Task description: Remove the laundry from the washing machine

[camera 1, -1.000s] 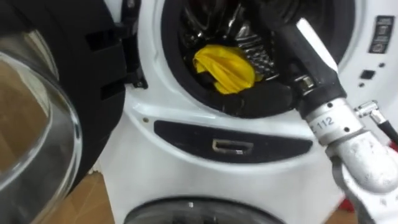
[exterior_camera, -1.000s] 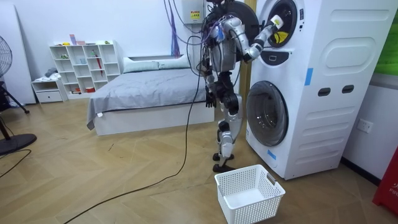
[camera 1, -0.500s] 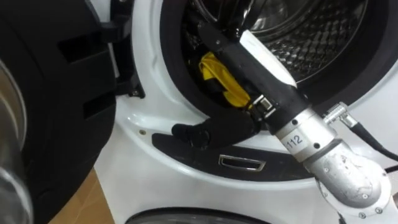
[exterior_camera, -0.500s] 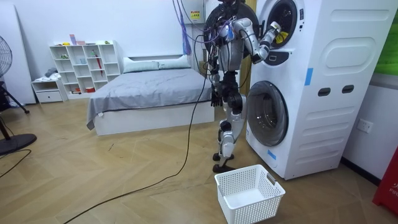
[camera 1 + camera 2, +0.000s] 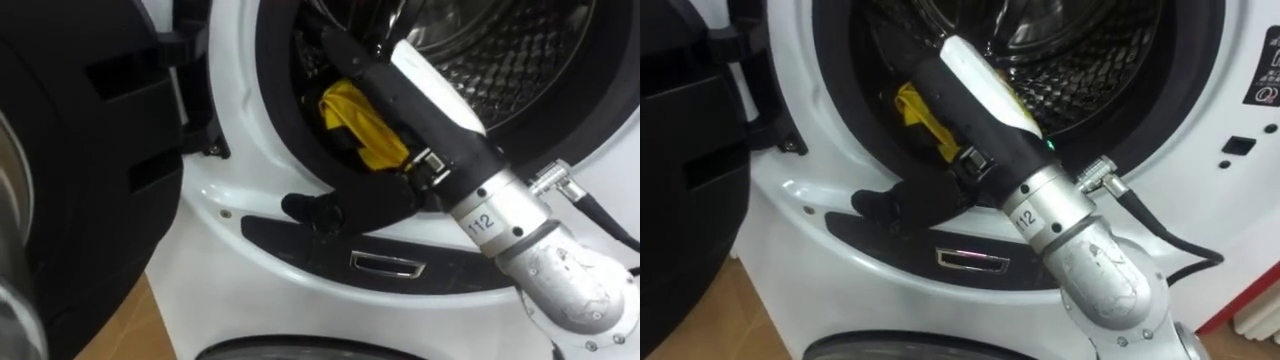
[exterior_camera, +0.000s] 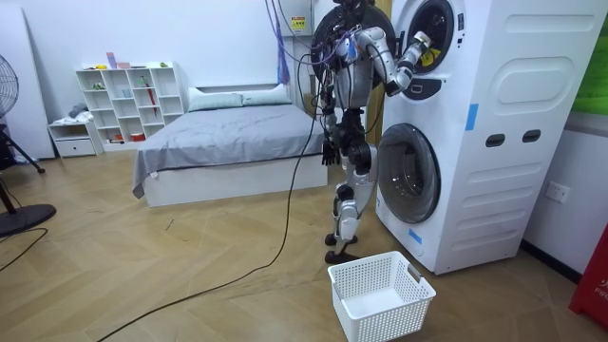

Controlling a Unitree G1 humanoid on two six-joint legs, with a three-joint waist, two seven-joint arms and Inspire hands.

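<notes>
A white lattice basket (image 6: 380,296) sits on the wooden floor (image 6: 171,275) in the near right of the room. Farther off, in the middle, is a bed (image 6: 237,133) with a grey cover and pillows (image 6: 237,96) at its far end. Against the far left wall stands a white cube shelf (image 6: 128,103) holding small items, with a low white nightstand (image 6: 74,139) just to its left. A fan (image 6: 8,81) stands at the left edge.

Black robot hand (image 5: 395,90) with white tag joins a silver wrist
</notes>
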